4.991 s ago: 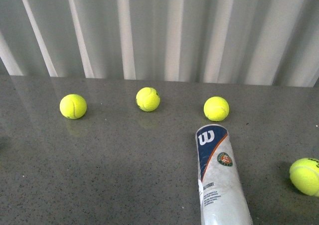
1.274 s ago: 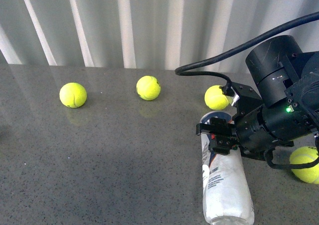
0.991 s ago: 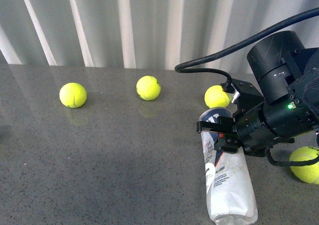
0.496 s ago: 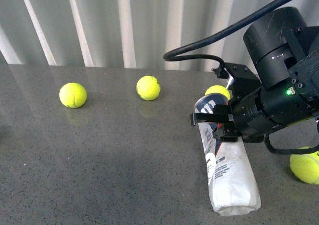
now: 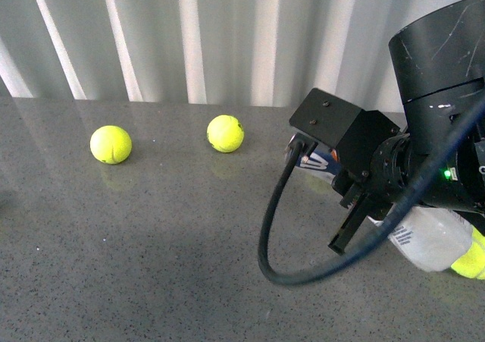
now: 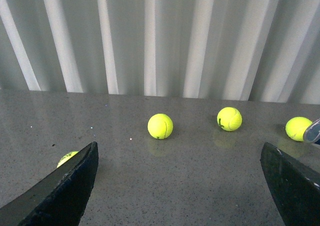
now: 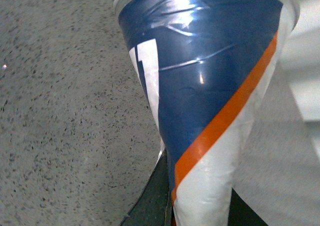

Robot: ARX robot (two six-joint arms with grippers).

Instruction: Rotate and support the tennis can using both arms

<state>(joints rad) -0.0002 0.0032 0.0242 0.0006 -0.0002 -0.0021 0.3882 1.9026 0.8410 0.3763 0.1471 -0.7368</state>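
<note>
Here, a grey speckled table [image 5: 151,266] is shown before a wall [image 5: 227,39] of white vertical folds. In the front view, the right side is filled by the bulky black right arm [image 5: 439,76]. A thick black cable [image 5: 267,240] hangs from it in a loop low over the table.

The tennis can [image 5: 428,236] is held by the right gripper [image 7: 197,206]. In the right wrist view, dark fingers [image 7: 152,203] are seen on either side of the can's white lower label, clamped on it. The can is tilted, with its dark-blue end toward the middle of the table. Its clear end points toward the right edge of the front view, just beside a near ball [image 5: 474,257] that it partly hides. Whether the clear end touches the table cannot be told. Up close, a white letter, an orange stripe and a metal rim are seen on the can.

Two more tennis balls lie near the wall, well apart: a left ball [image 5: 111,143] and a middle ball [image 5: 226,133].

The left gripper [image 6: 178,153] is seen only in the left wrist view, its two black fingers spread wide apart above the table. Beyond them, a third ball [image 6: 298,128] sits just beside the can's rim at the picture's edge. A fourth ball [image 6: 67,158] is partly hidden behind one finger.
</note>
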